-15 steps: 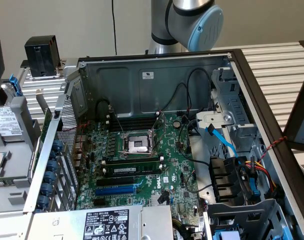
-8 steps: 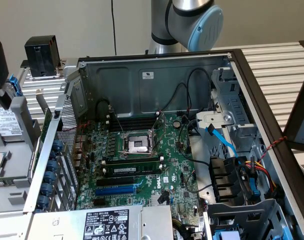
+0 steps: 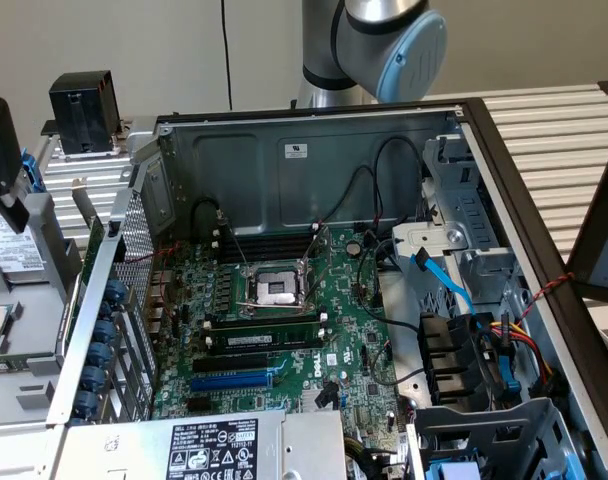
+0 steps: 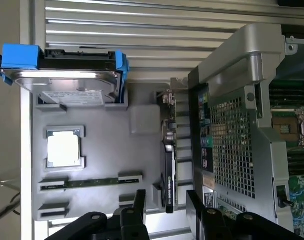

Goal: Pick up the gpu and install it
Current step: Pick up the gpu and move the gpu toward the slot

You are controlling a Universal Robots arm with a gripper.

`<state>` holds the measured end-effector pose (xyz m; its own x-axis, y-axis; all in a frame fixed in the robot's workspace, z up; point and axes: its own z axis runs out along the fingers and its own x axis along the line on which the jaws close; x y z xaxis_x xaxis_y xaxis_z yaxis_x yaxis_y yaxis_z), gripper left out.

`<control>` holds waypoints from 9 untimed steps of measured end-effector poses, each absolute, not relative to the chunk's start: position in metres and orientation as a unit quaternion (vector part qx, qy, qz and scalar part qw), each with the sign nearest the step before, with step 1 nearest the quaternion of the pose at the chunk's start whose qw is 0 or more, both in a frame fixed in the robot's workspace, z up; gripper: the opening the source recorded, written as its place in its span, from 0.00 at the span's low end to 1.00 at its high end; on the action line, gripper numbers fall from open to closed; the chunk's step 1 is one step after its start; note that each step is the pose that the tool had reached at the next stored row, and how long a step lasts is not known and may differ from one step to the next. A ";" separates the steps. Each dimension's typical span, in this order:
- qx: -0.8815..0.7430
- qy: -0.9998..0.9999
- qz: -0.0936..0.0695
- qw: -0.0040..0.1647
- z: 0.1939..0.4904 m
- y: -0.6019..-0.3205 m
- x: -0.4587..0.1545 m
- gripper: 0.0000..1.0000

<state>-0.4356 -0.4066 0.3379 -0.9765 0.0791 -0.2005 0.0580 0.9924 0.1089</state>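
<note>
Gpu [image 4: 169, 150] on edge in a slot of the grey tray [image 4: 102, 120], green board and black heatsink block face to face, just beside the perforated rear wall of the open computer case [image 4: 242, 130], not yet seated on the motherboard [image 3: 284, 330]. Claw [image 4: 167, 207] released and spread wide, gripping nothing, one black finger [image 4: 139, 202] on each side of the card's near end, a gap on both sides. On the same tray: hard drive [image 4: 67, 80] in blue rails, processor [image 4: 64, 150], memory stick [image 4: 87, 183].
</note>
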 end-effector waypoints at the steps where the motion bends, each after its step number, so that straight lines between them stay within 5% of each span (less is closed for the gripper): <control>1: 0.035 0.993 0.053 0.103 0.337 -0.409 -0.435 0.45; 9: 0.037 0.992 0.072 0.102 0.326 -0.413 -0.422 0.45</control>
<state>-0.4218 -0.4133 0.3261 -0.9764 0.0881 -0.1970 0.0589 0.9870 0.1498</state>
